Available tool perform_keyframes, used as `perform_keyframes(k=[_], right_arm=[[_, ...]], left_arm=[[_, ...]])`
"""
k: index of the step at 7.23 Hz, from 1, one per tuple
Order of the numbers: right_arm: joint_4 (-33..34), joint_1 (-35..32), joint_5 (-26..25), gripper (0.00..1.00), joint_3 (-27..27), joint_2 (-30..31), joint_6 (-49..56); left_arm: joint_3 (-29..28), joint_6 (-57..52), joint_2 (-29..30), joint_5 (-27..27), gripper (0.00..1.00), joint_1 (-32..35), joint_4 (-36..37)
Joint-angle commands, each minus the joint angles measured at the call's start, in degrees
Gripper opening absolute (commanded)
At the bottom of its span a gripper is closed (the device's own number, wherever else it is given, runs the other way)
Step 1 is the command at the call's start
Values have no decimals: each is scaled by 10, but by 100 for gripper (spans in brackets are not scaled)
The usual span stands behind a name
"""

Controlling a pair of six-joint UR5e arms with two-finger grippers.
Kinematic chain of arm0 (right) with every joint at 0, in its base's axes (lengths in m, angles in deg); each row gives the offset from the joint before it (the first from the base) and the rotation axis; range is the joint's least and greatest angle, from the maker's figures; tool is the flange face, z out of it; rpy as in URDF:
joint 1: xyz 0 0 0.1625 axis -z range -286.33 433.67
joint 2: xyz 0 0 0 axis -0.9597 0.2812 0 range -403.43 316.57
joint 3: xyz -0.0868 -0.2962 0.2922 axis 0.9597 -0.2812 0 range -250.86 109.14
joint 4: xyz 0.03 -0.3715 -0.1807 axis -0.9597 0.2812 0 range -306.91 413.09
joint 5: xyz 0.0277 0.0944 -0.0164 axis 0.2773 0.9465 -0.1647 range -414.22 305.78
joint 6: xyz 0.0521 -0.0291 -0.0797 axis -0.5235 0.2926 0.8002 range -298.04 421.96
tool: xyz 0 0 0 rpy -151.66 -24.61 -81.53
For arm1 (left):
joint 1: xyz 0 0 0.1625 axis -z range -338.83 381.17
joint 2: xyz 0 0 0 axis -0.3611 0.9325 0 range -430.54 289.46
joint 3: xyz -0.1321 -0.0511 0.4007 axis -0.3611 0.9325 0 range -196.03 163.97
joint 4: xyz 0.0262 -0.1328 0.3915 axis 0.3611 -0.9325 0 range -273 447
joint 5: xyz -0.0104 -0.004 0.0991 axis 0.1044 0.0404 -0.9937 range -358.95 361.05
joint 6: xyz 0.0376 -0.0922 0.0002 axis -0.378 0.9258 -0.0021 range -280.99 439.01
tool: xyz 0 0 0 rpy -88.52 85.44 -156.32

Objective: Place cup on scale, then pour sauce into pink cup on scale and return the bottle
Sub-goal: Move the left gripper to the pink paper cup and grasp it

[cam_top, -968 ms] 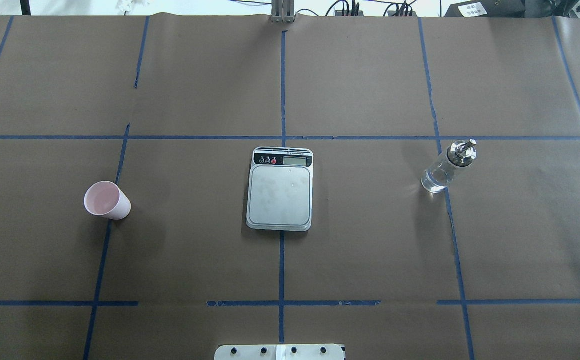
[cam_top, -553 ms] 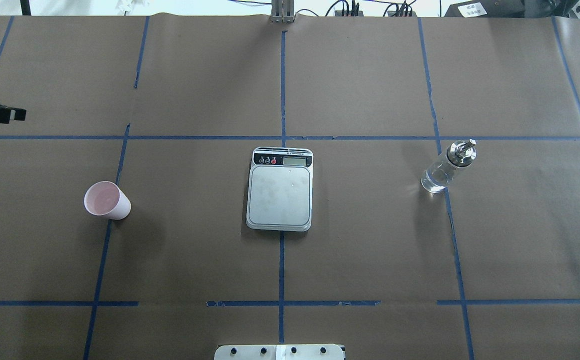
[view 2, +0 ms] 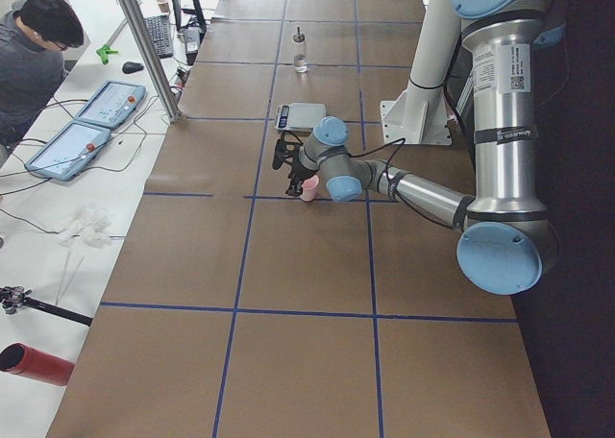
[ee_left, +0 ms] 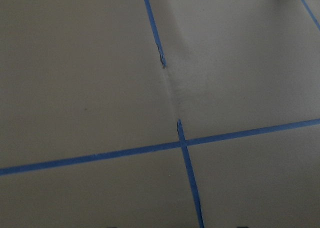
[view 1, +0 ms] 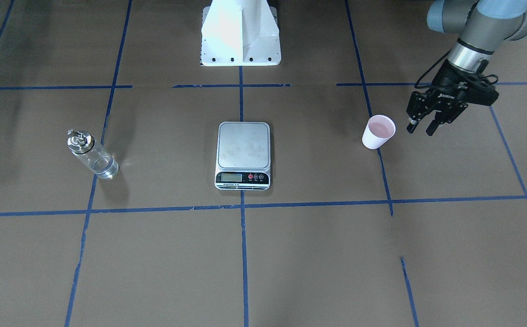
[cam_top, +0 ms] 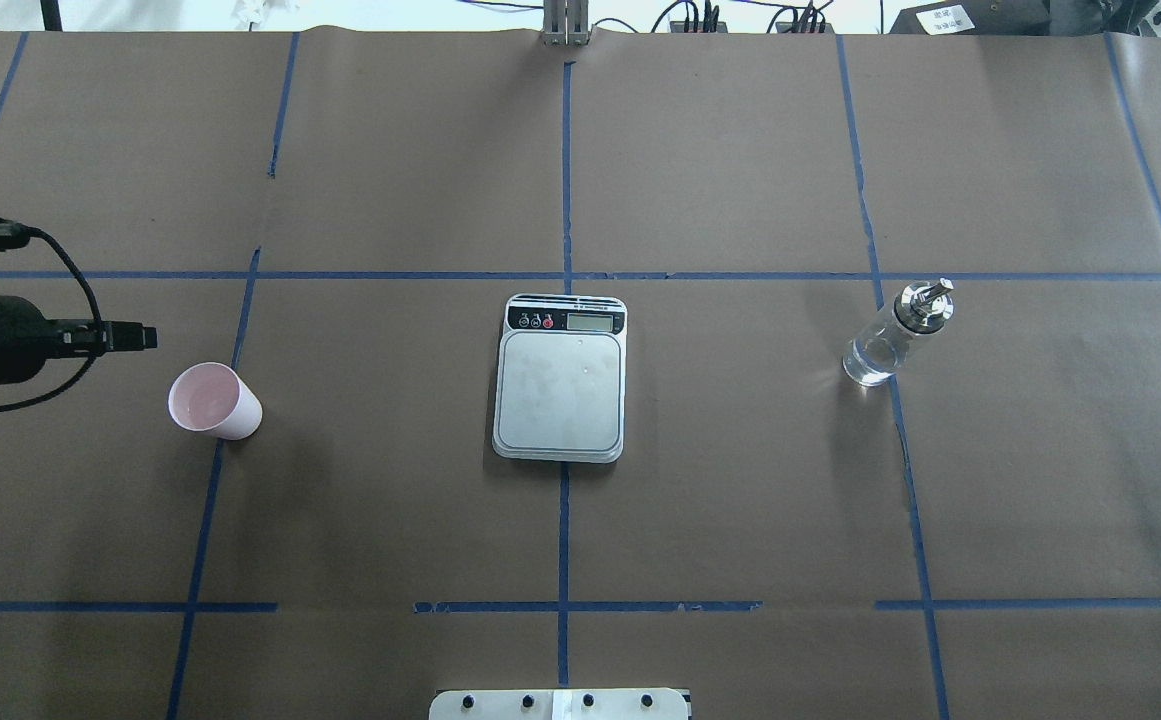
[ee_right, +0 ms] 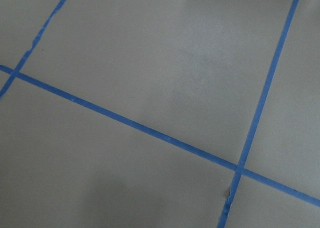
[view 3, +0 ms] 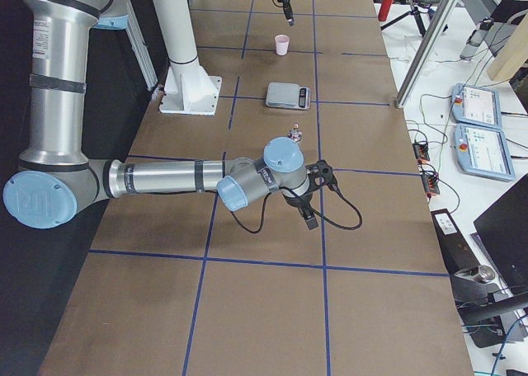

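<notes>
The cup (view 1: 378,132) stands upright on the brown table, white outside and pink inside; it also shows in the overhead view (cam_top: 212,402). My left gripper (view 1: 421,130) hangs open and empty just beside the cup, on the side away from the scale, not touching it. The scale (view 1: 243,145) lies at the table's middle with its steel platform bare (cam_top: 561,390). The bottle (view 1: 91,156), clear glass with a silver pourer cap, stands on my right side (cam_top: 885,340). My right gripper (view 3: 307,219) shows only in the exterior right view, high over the table out beyond the bottle (view 3: 294,133); I cannot tell if it is open.
The white robot base (view 1: 240,41) stands at the table's near-robot edge. Blue tape lines grid the brown paper. An operator (view 2: 29,54) sits at the far side with tablets (view 2: 96,121) and an aluminium post (view 2: 144,44) by that edge.
My left arm has come into the overhead view from the left edge and moved toward the cup. Cup, scale and bottle have not moved.
</notes>
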Motion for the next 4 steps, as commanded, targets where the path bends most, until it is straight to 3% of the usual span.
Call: perform_keyframes(k=[1, 3, 4], right_arm=[[0, 0, 0, 100, 0, 0, 0], [0, 0, 0, 100, -1, 0, 0], [0, 0, 0, 100, -1, 0, 0]], left_arm=[[-3, 39, -2, -40, 61, -54, 15], [-4, 39, -1, -47, 49, -70, 16], [-4, 39, 0, -47, 34, -77, 16]])
